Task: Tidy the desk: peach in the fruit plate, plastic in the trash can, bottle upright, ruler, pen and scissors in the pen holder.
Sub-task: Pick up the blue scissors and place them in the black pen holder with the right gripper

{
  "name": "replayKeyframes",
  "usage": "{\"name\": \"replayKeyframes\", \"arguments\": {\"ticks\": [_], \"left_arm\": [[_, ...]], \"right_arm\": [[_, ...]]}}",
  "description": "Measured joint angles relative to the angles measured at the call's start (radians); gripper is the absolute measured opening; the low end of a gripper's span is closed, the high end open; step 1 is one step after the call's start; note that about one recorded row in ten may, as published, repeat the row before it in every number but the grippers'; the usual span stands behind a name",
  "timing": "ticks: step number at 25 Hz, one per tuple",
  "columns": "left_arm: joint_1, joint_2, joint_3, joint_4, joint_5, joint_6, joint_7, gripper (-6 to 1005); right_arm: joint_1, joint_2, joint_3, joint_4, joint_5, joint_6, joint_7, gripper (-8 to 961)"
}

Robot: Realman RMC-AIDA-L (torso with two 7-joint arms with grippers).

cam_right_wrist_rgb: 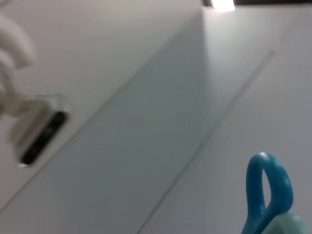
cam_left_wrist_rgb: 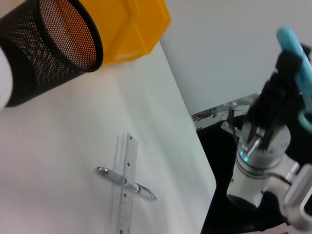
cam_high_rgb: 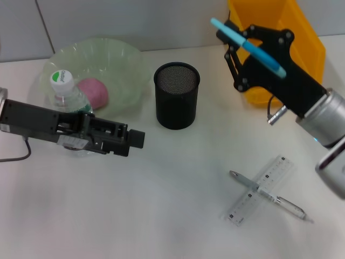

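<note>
Right hand (cam_high_rgb: 253, 51) grips light, rigid scissors (cam_high_rgb: 248, 46) mid-body, raised right of pen holder (cam_high_rgb: 177, 95); left hand (cam_high_rgb: 135, 138) empty, open or closed unclear.

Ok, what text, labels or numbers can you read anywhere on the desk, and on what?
Bottle cap: a small dark word across the green and white top, too blurred to read for sure.
Ruler: graduation marks along the edges, numbers too small to read; a dark mark at one end, unreadable.
Pen, pen holder, yellow bin, plate: no text visible.
</note>
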Motion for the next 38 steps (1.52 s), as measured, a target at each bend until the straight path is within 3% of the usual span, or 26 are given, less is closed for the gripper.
{"name": "replayKeyframes", "arguments": {"ticks": [11, 12, 16, 17, 18, 21, 22, 26, 30, 38], "left_arm": [[0.044, 0.017, 0.001, 0.018, 0.026, -0.001, 0.103, 734], [0.048, 0.015, 0.002, 0.023, 0.043, 0.000, 0.131, 734], [0.050, 0.009, 0.010, 0.026, 0.068, 0.006, 0.187, 734], [0.056, 0.000, 0.025, 0.032, 0.081, 0.007, 0.265, 734], [0.056, -0.001, 0.026, 0.032, 0.081, 0.007, 0.270, 734], [0.066, -0.014, 0.030, 0.037, 0.087, 0.003, 0.366, 733], [0.077, -0.027, 0.025, 0.037, 0.087, -0.004, 0.451, 733], [0.097, -0.042, 0.018, 0.037, 0.084, -0.016, 0.561, 733], [0.129, -0.075, -0.015, 0.028, 0.079, -0.039, 0.727, 732], [0.139, -0.099, -0.024, 0.011, 0.079, -0.041, 0.783, 732]], "right_arm": [[0.083, -0.003, 0.043, -0.086, 0.000, 0.152, 0.477, 79], [0.088, -0.002, 0.020, -0.143, -0.008, 0.175, 0.614, 79], [0.084, 0.000, -0.068, -0.267, -0.012, 0.204, 0.836, 79], [0.072, 0.000, -0.147, -0.360, -0.012, 0.225, 0.993, 79], [0.072, 0.000, -0.147, -0.360, -0.012, 0.225, 0.993, 79], [0.038, -0.001, -0.292, -0.522, -0.016, 0.270, 1.226, 79], [0.012, -0.003, -0.385, -0.619, -0.023, 0.305, 1.351, 79], [-0.026, -0.007, -0.491, -0.756, -0.059, 0.342, 1.520, 79], [-0.029, -0.008, -0.520, -0.892, -0.192, 0.348, 1.730, 79], [0.074, -0.012, -0.582, -0.980, -0.428, 0.361, 2.018, 80]]}}
